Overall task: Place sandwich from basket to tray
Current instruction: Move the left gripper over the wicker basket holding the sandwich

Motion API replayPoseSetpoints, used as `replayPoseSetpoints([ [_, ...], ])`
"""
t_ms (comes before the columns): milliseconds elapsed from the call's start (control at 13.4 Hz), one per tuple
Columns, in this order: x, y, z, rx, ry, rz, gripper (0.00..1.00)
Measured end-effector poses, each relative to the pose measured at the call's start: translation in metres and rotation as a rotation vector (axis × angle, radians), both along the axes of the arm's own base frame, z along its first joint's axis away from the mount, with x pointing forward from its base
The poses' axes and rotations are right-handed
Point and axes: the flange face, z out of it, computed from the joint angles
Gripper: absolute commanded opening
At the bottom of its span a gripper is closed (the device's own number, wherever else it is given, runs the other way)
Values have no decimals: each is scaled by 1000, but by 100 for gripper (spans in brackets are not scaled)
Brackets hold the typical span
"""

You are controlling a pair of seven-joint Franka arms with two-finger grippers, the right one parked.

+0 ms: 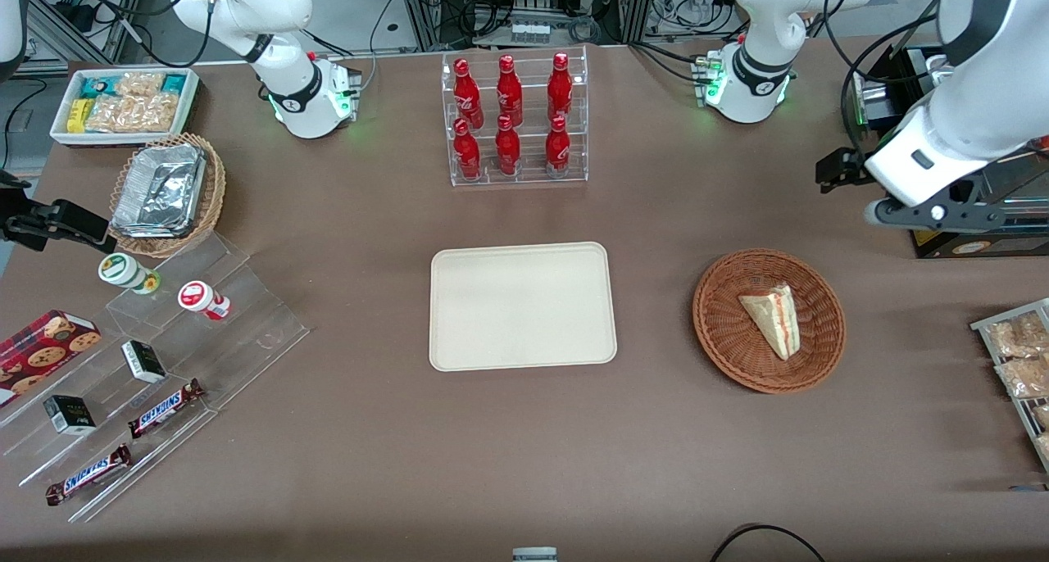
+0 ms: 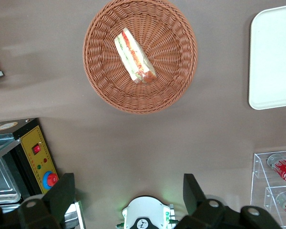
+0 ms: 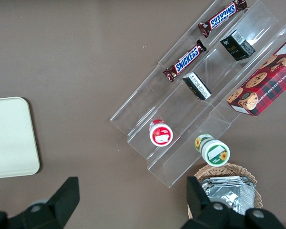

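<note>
The sandwich [image 1: 774, 320] [image 2: 133, 56], a pale wedge with red and green filling along its edge, lies in the round reddish-brown wicker basket [image 1: 721, 333] [image 2: 105, 86]. The cream tray [image 1: 522, 306] [image 2: 276, 57] lies flat beside the basket, toward the parked arm's end, with nothing on it. My left gripper [image 1: 834, 170] [image 2: 127, 193] hangs high above the table, farther from the front camera than the basket. It is open wide, with nothing between its fingers [image 2: 62, 191].
A clear rack of red bottles [image 1: 515, 120] [image 2: 281, 176] stands farther back than the tray. A black box with a yellow panel [image 1: 975, 210] [image 2: 35, 157] sits under my arm. Snack packets [image 1: 1020, 357] lie at the working arm's end; acrylic steps [image 1: 156, 357] at the parked arm's.
</note>
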Motion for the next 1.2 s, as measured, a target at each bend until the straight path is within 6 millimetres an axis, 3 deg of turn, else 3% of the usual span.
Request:
replayPoseSetpoints([
  [299,-3,-5,1,-54,16,4,100],
  [523,2,3,-22,-50,75,23,100],
  [822,19,6,-89,-49,76,32,100],
  [1196,21,7,-170,-56,-11,29,100],
])
